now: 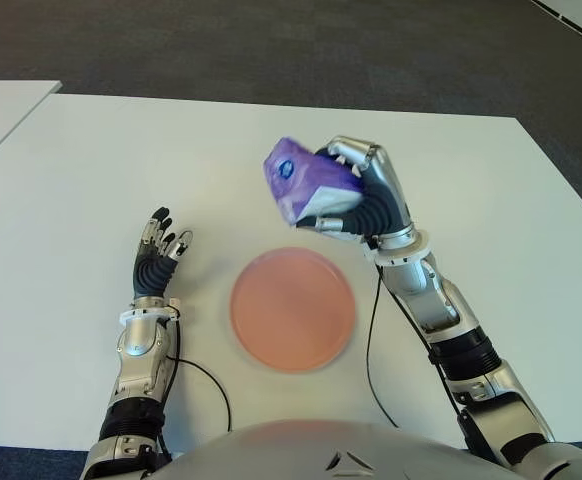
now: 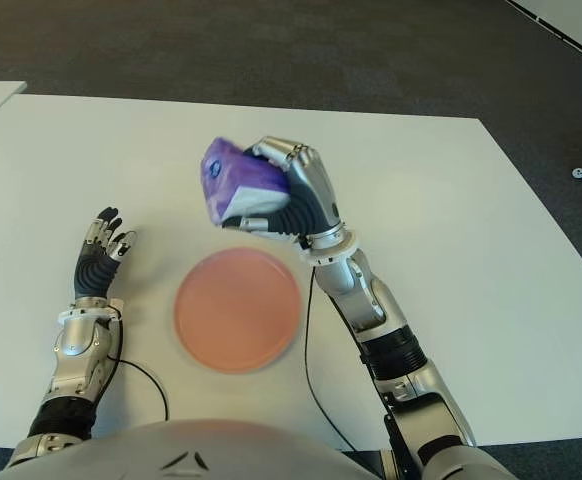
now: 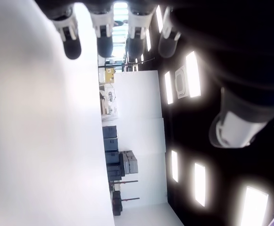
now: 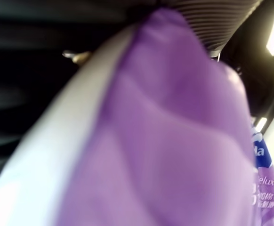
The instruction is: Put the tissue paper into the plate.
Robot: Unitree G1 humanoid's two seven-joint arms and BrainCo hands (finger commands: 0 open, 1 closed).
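Note:
A purple and white tissue paper pack (image 1: 301, 180) is held in the air by my right hand (image 1: 363, 195), whose fingers are curled around it. The pack hangs above the white table, just beyond the far rim of the round pink plate (image 1: 293, 308). In the right wrist view the purple wrapper (image 4: 174, 141) fills about half of the picture. My left hand (image 1: 157, 255) shows to the left of the plate, fingers spread and holding nothing; its fingertips (image 3: 104, 35) point along the tabletop in the left wrist view.
The white table (image 1: 491, 200) stretches wide on both sides of the plate. A black cable (image 1: 371, 350) runs along the table from my right forearm. Dark carpet (image 1: 271, 50) lies beyond the far edge, and a second white table's corner (image 1: 1, 110) shows at far left.

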